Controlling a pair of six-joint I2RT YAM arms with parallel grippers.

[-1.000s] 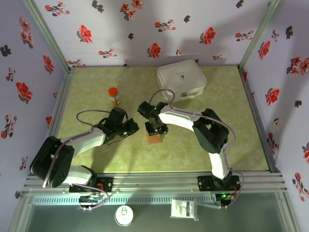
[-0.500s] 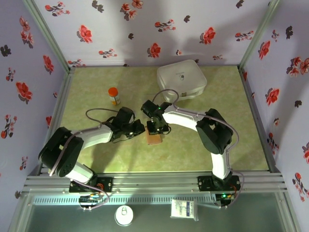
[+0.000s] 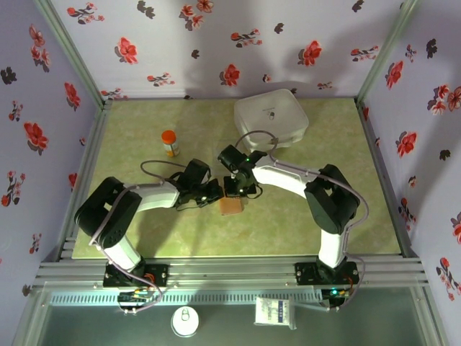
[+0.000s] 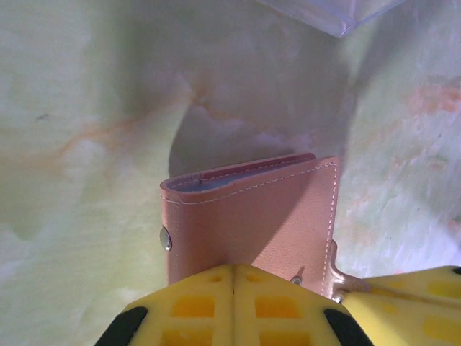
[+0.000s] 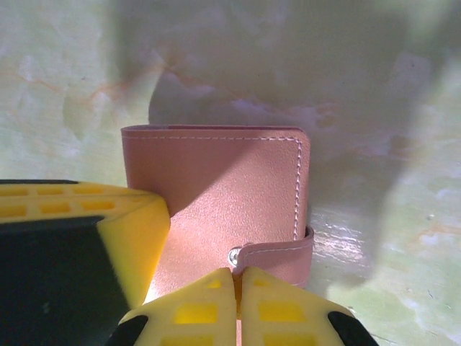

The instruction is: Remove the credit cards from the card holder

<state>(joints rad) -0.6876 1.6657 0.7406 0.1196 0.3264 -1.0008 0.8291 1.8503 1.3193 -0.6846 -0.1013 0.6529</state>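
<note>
The card holder (image 3: pixel 230 207) lies closed on the green table, a pink leather wallet (image 4: pixel 248 213) with its snap strap (image 5: pixel 277 249) wrapped round one edge. My right gripper (image 5: pixel 238 274) is shut on the strap's tab, right by the snap. From the left, my left gripper (image 4: pixel 232 272) is shut, its joined yellow fingertips resting on the holder's top face. In the top view the left gripper (image 3: pixel 214 193) and the right gripper (image 3: pixel 238 190) meet just above the holder. The credit cards are hidden inside.
A white rounded square case (image 3: pixel 271 119) sits at the back right. An orange-capped bottle (image 3: pixel 170 142) stands at the back left. A clear plastic corner (image 4: pixel 328 13) shows beyond the holder. Flowered walls ring the table.
My left arm has swung right until its gripper reached the holder. The right gripper has barely moved and stays at the holder's far edge.
</note>
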